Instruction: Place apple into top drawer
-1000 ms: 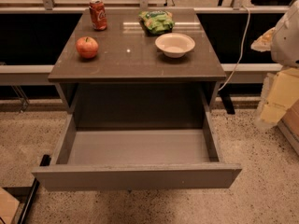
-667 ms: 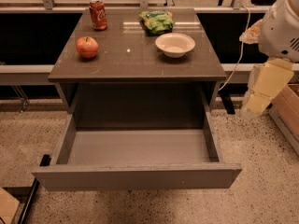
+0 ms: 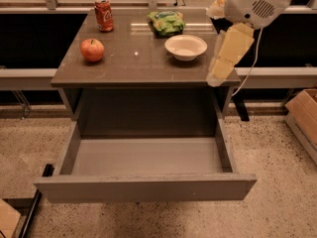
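Note:
The apple (image 3: pixel 92 49) is small, round and red, and sits on the left part of the grey table top (image 3: pixel 138 63). The top drawer (image 3: pixel 143 185) is pulled fully out below the table top; its grey inside holds nothing. My gripper (image 3: pixel 218 73) hangs from the white arm (image 3: pixel 255 4) at the upper right, over the table's right edge. It is just right of the white bowl and far from the apple. It holds nothing that I can see.
A red soda can (image 3: pixel 104 15) stands at the back left of the table. A green chip bag (image 3: pixel 166 22) lies at the back middle, with a white bowl (image 3: pixel 185 46) in front of it. A cardboard box (image 3: pixel 303 118) sits on the floor at the right.
The arm and gripper have swung in from the right edge of view, leftward and up, to over the table's right edge. The apple and drawer have not moved.

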{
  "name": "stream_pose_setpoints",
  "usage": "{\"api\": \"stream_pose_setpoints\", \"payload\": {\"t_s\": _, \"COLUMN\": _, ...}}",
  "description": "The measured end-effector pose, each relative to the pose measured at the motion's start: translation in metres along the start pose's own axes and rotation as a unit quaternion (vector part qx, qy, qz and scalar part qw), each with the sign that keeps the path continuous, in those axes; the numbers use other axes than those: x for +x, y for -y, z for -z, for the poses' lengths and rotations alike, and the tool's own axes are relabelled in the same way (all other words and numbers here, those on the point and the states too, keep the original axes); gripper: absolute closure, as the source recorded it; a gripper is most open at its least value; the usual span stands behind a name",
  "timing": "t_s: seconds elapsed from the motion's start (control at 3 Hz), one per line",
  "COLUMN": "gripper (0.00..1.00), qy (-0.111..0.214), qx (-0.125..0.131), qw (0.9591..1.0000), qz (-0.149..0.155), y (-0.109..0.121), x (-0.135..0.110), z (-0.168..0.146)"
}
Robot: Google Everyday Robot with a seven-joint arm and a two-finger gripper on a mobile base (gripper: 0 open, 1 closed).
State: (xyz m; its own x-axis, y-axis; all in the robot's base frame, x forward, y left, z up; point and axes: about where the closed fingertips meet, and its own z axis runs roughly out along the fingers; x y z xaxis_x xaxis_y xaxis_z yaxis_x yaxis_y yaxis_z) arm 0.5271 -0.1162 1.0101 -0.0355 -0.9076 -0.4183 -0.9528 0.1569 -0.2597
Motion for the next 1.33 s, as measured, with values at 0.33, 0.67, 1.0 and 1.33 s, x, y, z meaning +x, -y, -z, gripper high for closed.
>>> {"api": "stream_pose_setpoints", "payload": {"t_s": 0.33, "gripper": 0.00, "qy": 0.006, "qx": 0.006, "qw": 1.0000, "qz": -0.001, "y": 0.002, "x": -0.004, "z": 0.001}}
{"api": "stream_pose_setpoints", "payload": {"t_s": 0.67, "gripper": 0.00, "qy": 0.031, "qx": 0.008, "qw": 0.9988, "qz": -0.036, "y": 0.004, "x": -0.008, "z": -0.017}}
{"api": "stream_pose_setpoints", "payload": {"t_s": 1.0, "gripper": 0.00, "qy": 0.106, "qx": 0.003, "qw": 0.9922, "qz": -0.066, "y": 0.014, "x": -0.033, "z": -0.053}}
{"api": "stream_pose_setpoints", "payload": {"t_s": 1.33, "gripper": 0.00, "qy": 0.177, "qx": -0.009, "qw": 0.9819, "qz": -0.067, "y": 0.036, "x": -0.071, "z": -0.086}}
